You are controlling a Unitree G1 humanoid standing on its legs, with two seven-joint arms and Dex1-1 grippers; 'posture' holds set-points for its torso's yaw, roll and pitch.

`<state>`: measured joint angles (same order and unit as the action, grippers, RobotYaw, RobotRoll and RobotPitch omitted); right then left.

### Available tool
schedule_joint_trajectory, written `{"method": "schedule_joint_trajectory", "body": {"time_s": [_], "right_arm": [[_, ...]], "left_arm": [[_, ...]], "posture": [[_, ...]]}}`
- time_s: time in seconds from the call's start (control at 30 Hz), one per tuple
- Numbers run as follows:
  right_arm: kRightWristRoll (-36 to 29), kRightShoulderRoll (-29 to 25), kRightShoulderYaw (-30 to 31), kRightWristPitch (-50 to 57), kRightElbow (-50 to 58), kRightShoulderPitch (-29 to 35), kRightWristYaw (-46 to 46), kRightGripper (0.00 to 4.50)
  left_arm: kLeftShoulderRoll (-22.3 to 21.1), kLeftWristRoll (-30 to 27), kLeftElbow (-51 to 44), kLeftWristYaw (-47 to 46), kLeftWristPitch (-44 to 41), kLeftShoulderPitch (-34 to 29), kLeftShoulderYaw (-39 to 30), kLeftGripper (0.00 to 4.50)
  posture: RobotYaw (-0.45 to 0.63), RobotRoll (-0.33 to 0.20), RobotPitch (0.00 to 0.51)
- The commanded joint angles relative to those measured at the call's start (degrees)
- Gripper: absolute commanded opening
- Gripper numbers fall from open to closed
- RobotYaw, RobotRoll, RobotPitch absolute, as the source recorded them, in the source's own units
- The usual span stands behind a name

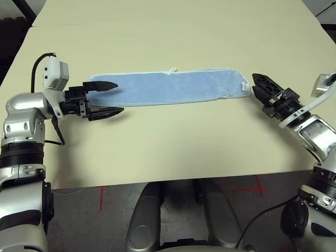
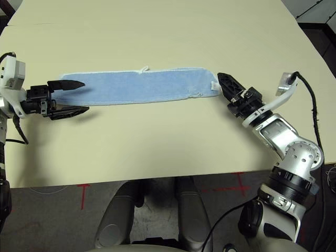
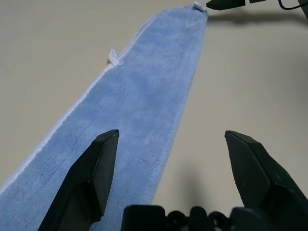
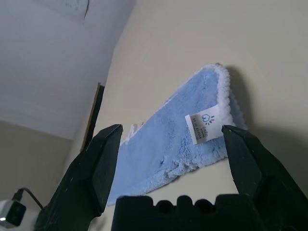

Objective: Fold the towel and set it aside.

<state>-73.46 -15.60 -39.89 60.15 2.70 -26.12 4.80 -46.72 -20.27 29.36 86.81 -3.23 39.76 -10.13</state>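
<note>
Lying flat: towel (image 1: 168,86) folded long | left tool (image 1: 107,98) agape | right tool (image 1: 261,86) agape, empty

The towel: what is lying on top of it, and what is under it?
Nothing lies on the towel. Under it is the table; the part beneath the cloth is covered and cannot be seen.
</note>
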Motion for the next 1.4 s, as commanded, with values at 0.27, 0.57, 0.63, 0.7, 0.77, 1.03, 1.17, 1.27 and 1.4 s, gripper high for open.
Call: {"method": "schedule_joint_trajectory", "body": {"time_s": [0.27, 0.57, 0.63, 0.7, 0.77, 1.03, 1.17, 1.27, 1.4], "right_arm": [[-14.90, 0.81, 1.48, -4.07, 5.53, 9.33, -12.76, 4.50], [-16.38, -0.01, 6.16, -8.51, 1.25, 7.85, -13.56, 4.50], [-16.41, 0.25, 7.02, -9.13, 0.10, 7.66, -13.51, 4.50], [-16.29, 1.06, 7.81, -10.14, -1.08, 7.22, -13.47, 4.50], [-16.40, 1.81, 8.65, -10.89, -2.10, 6.82, -13.33, 4.50], [-16.75, 6.06, 10.08, -15.43, -3.67, 5.57, -15.21, 4.50], [-17.08, 6.93, 10.66, -16.45, -4.36, 4.97, -15.79, 4.50], [-16.36, 6.58, 10.70, -17.28, -5.98, 3.81, -14.85, 4.50], [-15.49, 5.93, 10.84, -17.86, -8.25, 1.72, -13.60, 4.50]], "left_arm": [[-1.12, -0.84, -3.23, 0.70, -1.13, -1.82, 0.89, 4.46], [-1.24, -0.73, -3.67, 0.42, -1.58, -1.68, 0.93, 4.46], [-1.35, -0.76, -3.99, 0.36, -1.74, -1.83, 0.88, 4.46], [-1.52, -0.79, -4.16, 0.34, -1.88, -1.96, 0.79, 4.46], [-1.70, -0.79, -4.20, 0.40, -1.96, -2.04, 0.75, 4.46], [-2.56, -0.97, -4.81, 0.72, -2.46, -2.66, 0.60, 4.46], [-2.83, -1.02, -5.00, 0.76, -2.67, -2.71, 0.65, 4.46], [-2.88, -1.09, -5.34, 0.66, -2.89, -2.88, 0.63, 4.46], [-2.83, -1.07, -5.31, 0.47, -2.90, -2.88, 0.60, 4.46]], "posture": [[0.04, 0.000, 0.310], [0.06, 0.000, 0.310], [0.06, 0.000, 0.310], [0.06, 0.000, 0.311], [0.07, 0.000, 0.315], [0.08, 0.000, 0.322], [0.08, 0.000, 0.322], [0.08, 0.000, 0.322], [0.08, 0.000, 0.320]]}}
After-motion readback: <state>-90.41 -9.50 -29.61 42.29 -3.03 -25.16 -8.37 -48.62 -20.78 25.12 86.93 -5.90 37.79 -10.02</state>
